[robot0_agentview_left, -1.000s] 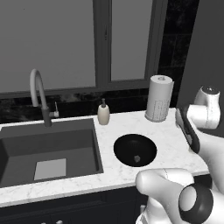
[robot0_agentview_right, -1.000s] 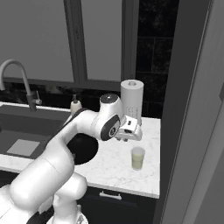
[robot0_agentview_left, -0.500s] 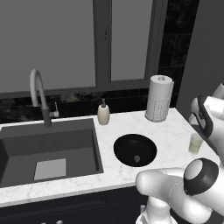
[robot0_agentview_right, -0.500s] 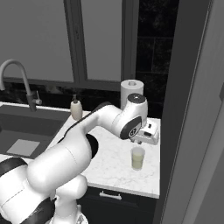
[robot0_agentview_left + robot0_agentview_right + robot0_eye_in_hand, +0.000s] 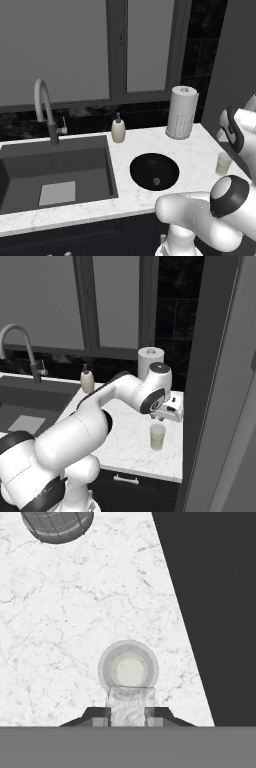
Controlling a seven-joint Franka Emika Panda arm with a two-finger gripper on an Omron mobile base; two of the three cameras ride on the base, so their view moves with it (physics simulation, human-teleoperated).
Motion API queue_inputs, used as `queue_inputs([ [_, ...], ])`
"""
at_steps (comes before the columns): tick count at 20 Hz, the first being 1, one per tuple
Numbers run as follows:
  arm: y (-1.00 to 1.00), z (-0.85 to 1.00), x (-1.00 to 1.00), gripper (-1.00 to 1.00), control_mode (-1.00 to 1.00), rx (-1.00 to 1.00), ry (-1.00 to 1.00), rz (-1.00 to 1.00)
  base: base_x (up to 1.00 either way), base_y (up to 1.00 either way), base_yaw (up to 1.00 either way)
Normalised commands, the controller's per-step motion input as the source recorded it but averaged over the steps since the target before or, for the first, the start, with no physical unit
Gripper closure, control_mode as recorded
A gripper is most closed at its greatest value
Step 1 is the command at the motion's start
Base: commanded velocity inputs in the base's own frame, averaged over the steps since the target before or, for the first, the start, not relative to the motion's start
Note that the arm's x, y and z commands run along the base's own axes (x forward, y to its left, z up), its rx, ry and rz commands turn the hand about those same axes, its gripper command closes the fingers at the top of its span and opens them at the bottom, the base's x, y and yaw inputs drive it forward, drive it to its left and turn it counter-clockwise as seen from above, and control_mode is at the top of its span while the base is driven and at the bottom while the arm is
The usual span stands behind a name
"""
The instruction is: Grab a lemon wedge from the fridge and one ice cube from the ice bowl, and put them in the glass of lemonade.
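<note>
My gripper point(image 5: 131, 712) is shut on the ice cube point(image 5: 131, 704), a pale grey-white cube between the two dark fingertips. Directly below it stands the glass of lemonade point(image 5: 128, 669) on the white marble counter. From the right base view the hand point(image 5: 167, 408) hovers just above the glass point(image 5: 157, 436), close to the counter's right end. The glass point(image 5: 223, 163) stands right of the black ice bowl point(image 5: 154, 171), which holds another ice cube point(image 5: 156, 181). The fridge's grey side point(image 5: 225, 406) rises on the right. The lemon wedge is out of view.
A white paper-towel roll point(image 5: 181, 112) stands behind the glass and a beige soap dispenser point(image 5: 118, 130) behind the bowl. The dark sink point(image 5: 55, 172) with its curved faucet point(image 5: 44, 110) lies at left. The counter's edge point(image 5: 180, 627) runs close beside the glass.
The arm has swung right from the bowl's side of the counter to above the glass, carrying the ice cube. Glass, bowl and roll have stayed put.
</note>
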Motion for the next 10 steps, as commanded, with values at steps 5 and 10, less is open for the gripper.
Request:
queue_inputs([
  [5, 0.0, -0.08, 0.0, 1.0, -1.0, 0.0, 0.0, 0.0, 0.0, 0.0, 0.0],
  [10, 0.0, -0.11, 0.12, 1.0, -1.0, 0.0, 0.0, 0.0, 0.0, 0.0, 0.0],
])
